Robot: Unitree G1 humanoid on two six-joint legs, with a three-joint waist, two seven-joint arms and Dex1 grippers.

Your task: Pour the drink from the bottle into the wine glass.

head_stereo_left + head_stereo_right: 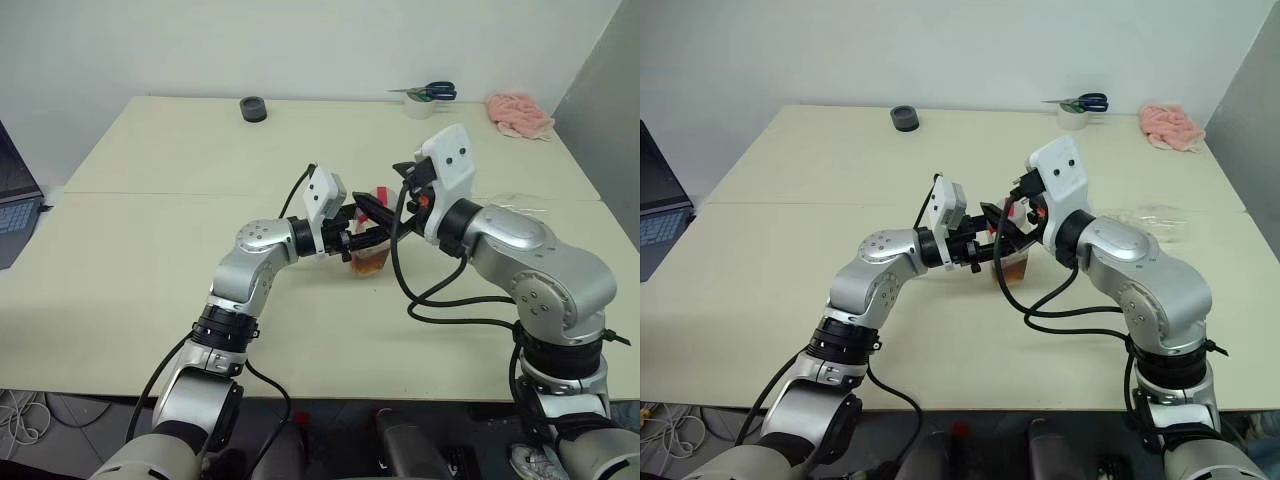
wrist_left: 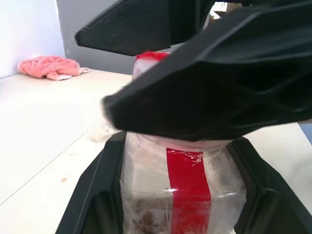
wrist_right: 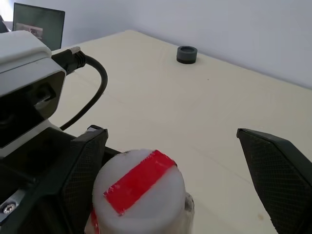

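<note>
Gripping the bottle [image 2: 183, 190] by its squarish body, my left gripper [image 1: 362, 236] holds it upright at the centre of the frame, just above the table [image 1: 150, 260], amber drink [image 1: 370, 262] low inside. My right gripper [image 3: 183, 180] hangs spread wide around the red-and-white cap [image 3: 139, 187], one finger [image 3: 278, 170] well clear of it. The wine glass [image 1: 1150, 218] lies right of centre.

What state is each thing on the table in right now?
Bottle: upright, capped, held.
Cap: still on.
Drink: low in the bottle.
Left end effector: shut on the bottle.
Right end effector: open, fingers either side of the cap.
Pink cloth: crumpled at far corner.
Scissors: closed, lying on tape roll.
</note>
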